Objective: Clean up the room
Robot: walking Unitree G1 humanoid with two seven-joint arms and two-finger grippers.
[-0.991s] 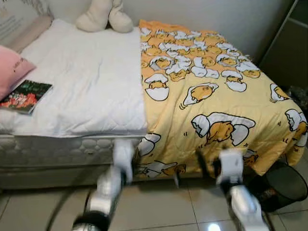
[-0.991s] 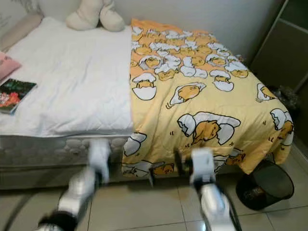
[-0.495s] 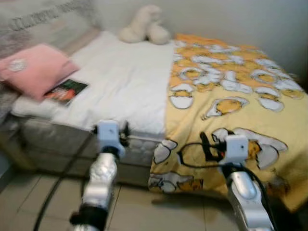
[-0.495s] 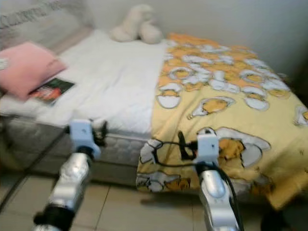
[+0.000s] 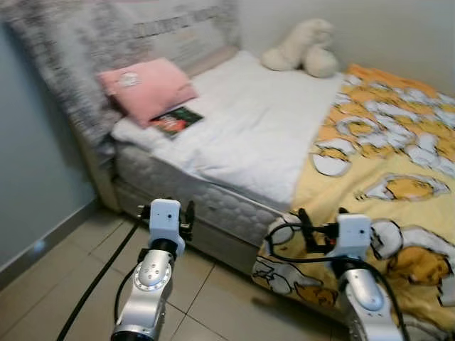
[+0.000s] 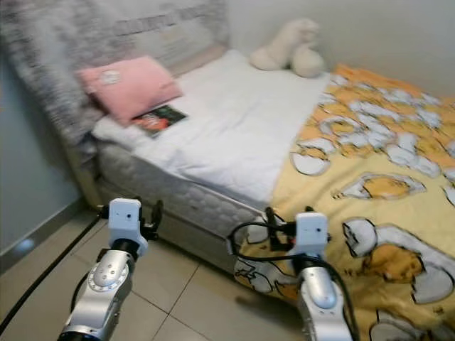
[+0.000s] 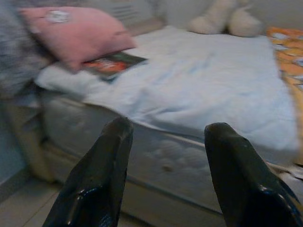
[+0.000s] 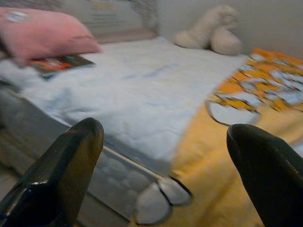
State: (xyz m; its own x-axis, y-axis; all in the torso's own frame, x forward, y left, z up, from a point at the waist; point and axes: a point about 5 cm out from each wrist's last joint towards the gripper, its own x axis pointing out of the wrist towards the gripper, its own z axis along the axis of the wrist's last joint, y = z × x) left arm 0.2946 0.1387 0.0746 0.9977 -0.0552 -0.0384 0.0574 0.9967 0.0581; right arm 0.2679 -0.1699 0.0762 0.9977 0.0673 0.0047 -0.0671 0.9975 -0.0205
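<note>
Both pincers gape wide and empty: left pincer (image 7: 163,142), right pincer (image 8: 165,142). The book (image 5: 175,119) lies on the bed (image 5: 256,135), well ahead of the left pincer, touching the pink pillow (image 5: 146,87). Likely light, stiff, thin: best pinched at its free edge.

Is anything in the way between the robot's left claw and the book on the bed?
Nothing visible blocks it. The left gripper, open, hangs over the floor before the mattress side; the book lies beyond on the white sheet, beside the pink pillow.
</note>
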